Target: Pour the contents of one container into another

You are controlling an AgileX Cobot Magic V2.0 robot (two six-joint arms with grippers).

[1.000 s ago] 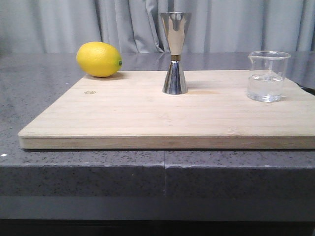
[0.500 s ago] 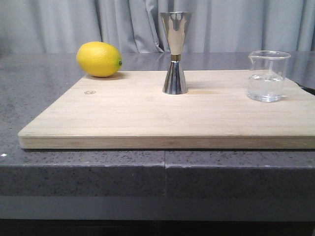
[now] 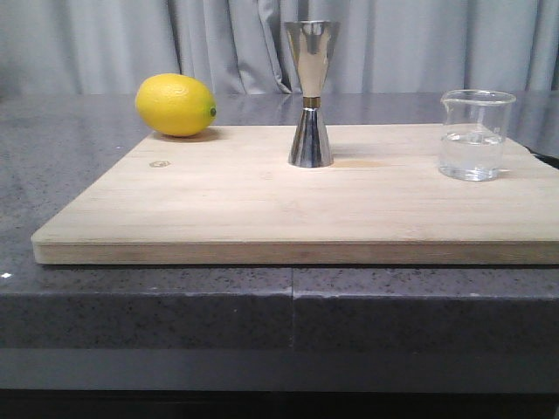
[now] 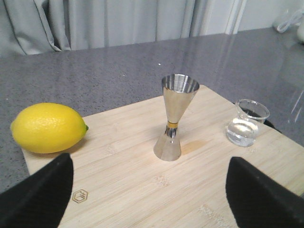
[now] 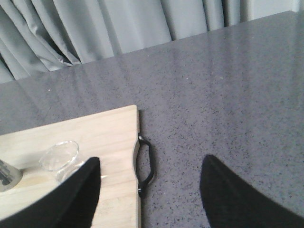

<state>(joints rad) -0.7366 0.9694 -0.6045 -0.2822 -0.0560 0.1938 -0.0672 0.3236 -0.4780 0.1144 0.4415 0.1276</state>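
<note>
A dark grey speckled tabletop (image 3: pixel 79 148) stretches back to a wall of pale grey curtains (image 3: pixel 113 44), and most of its middle is taken up by a large light wooden cutting board (image 3: pixel 262 209) lying flat, with a small black handle (image 5: pixel 145 164) at its right edge, seen most fully in the right wrist view. The left end effector (image 4: pixel 149 199) hangs above the near side of the board, its two dark fingers (image 4: pixel 38 194) spread wide apart with nothing between them; the lemon, jigger and beaker all lie beyond it. The right end effector (image 5: pixel 149 199) hovers over the right edge of the board and the bare tabletop beside it, its fingers (image 5: pixel 237 197) likewise spread wide and holding nothing. A yellow lemon (image 3: pixel 175 105) rests on its side at the far left corner of the board. The steel jigger (image 3: pixel 311 94) stands upright near the far edge of the board at its middle, hourglass-shaped with a thin gold band at the waist, its open upper cup showing no liquid that can be made out. The glass beaker (image 3: pixel 476 135) stands upright towards the right end of the board, well apart from the jigger, spout turned to the left, holding clear liquid to roughly halfway.
</note>
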